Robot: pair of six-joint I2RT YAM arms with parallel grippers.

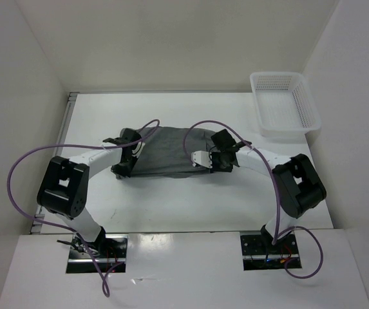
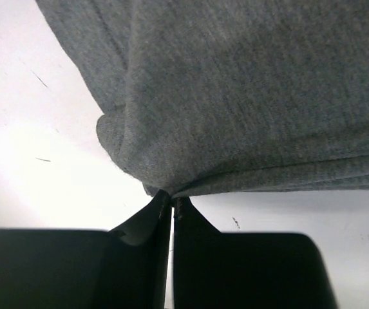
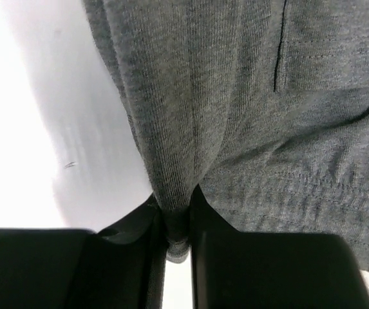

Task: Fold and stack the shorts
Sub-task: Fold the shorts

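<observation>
Table: we see a white table top [image 1: 171, 212]. It bears the basket at its far right corner and everything else to the left of that basket.
Shorts: the grey shorts [image 1: 168, 151] lie flat on the table, left of the basket and nearer to the arm bases than it. They are well apart from the basket and none of the cloth reaches it. In the left wrist view the cloth [image 2: 248, 96] bunches down toward the fingertips. In the right wrist view a fold of it [image 3: 236, 129] runs down between the fingers.
Basket: a white mesh basket [image 1: 281, 103]. We see its mesh floor and walls all the way across.
Left gripper: the left gripper [image 2: 172, 201] sits at the shorts' edge farthest from the basket. Its fingers [image 2: 142, 222] are pressed together, pinching the cloth's corner.
Right gripper: the right gripper [image 3: 178, 215] sits at the shorts' edge nearest the basket. It is clamped on a ridge of grey cloth, which shows between its fingers [image 3: 207, 222].
</observation>
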